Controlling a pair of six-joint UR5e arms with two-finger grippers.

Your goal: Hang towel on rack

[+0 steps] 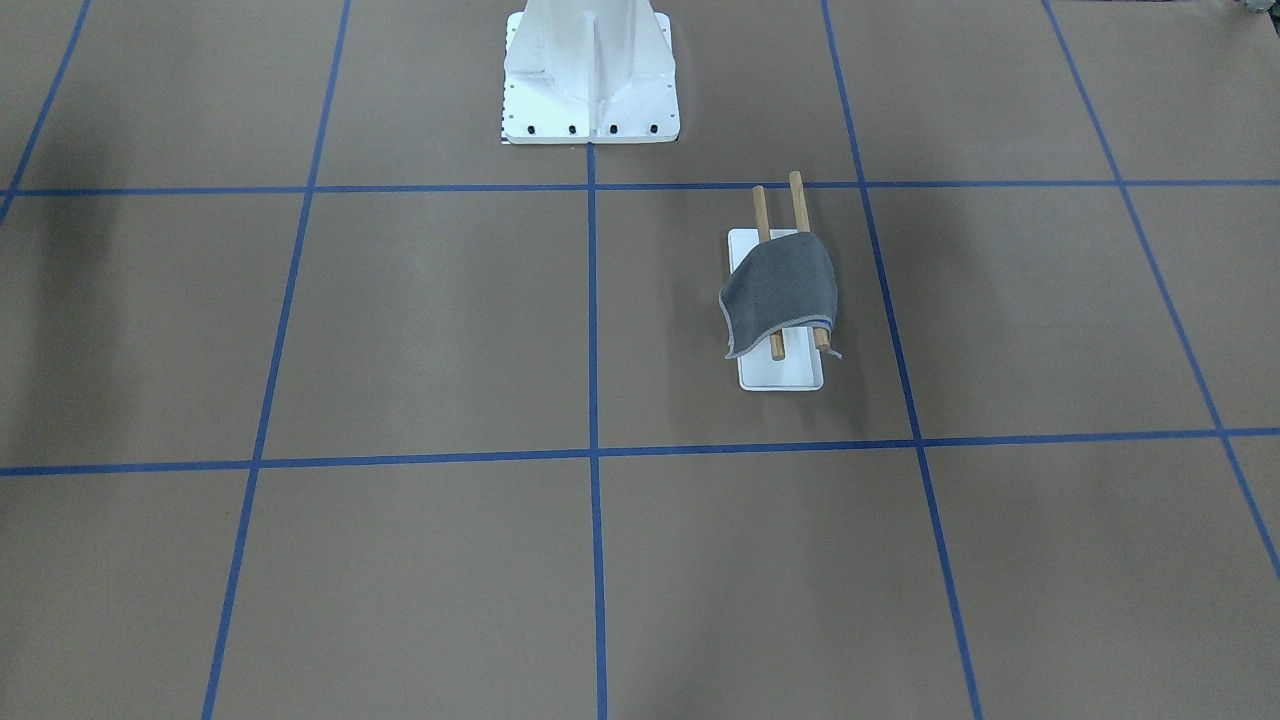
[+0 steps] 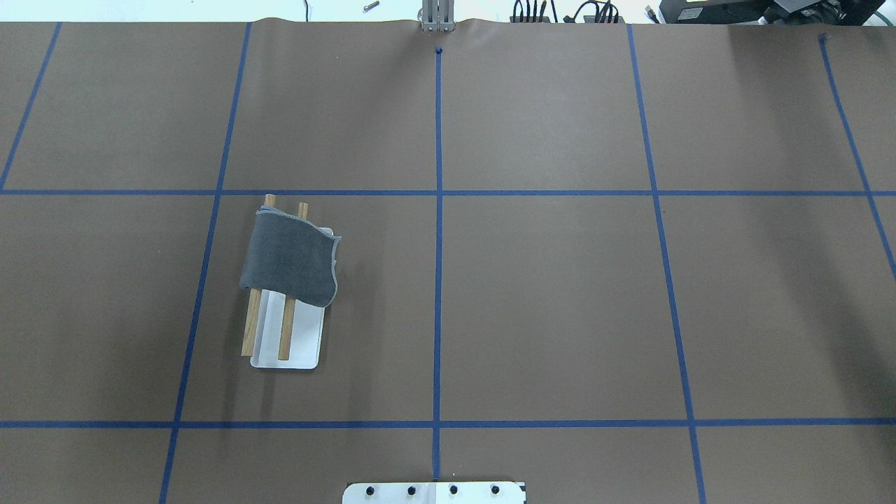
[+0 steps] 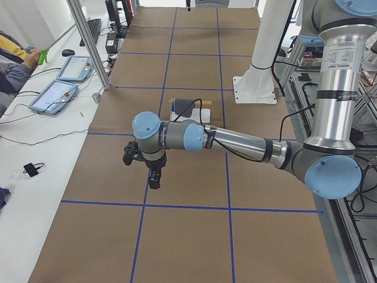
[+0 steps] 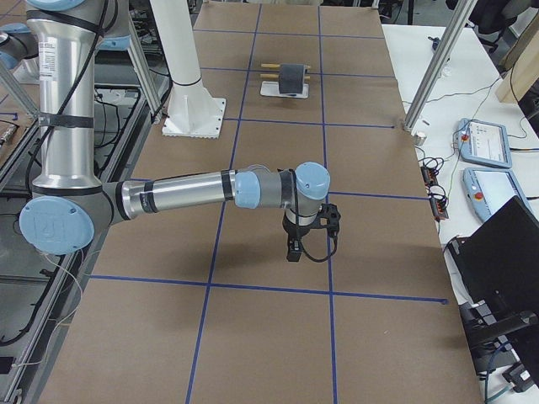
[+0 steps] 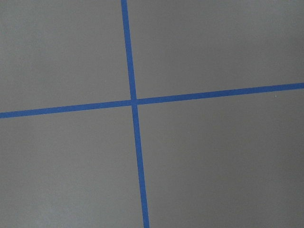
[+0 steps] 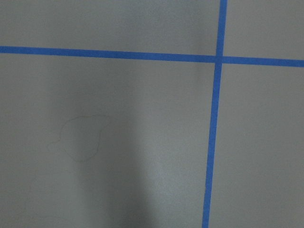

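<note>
The dark-grey towel [image 1: 780, 290] is draped over both wooden dowels of the rack [image 1: 781, 373], with one edge hanging down beside the white base plate. It also shows in the overhead view [image 2: 290, 255], on the rack [image 2: 305, 336] in the left half of the table. My left gripper [image 3: 148, 172] hangs high over the table, far from the rack [image 3: 203, 111], and I cannot tell whether it is open or shut. My right gripper [image 4: 296, 246] hangs high too, far from the towel [image 4: 291, 77], and I cannot tell its state either. Both wrist views show only taped table.
The large white bolted pedestal [image 1: 590, 75] stands at the robot's side of the table. Blue tape lines [image 2: 438, 210] divide the brown surface into squares. Operators' tablets [image 4: 484, 143] and cables lie on the white bench beyond the table's far edge.
</note>
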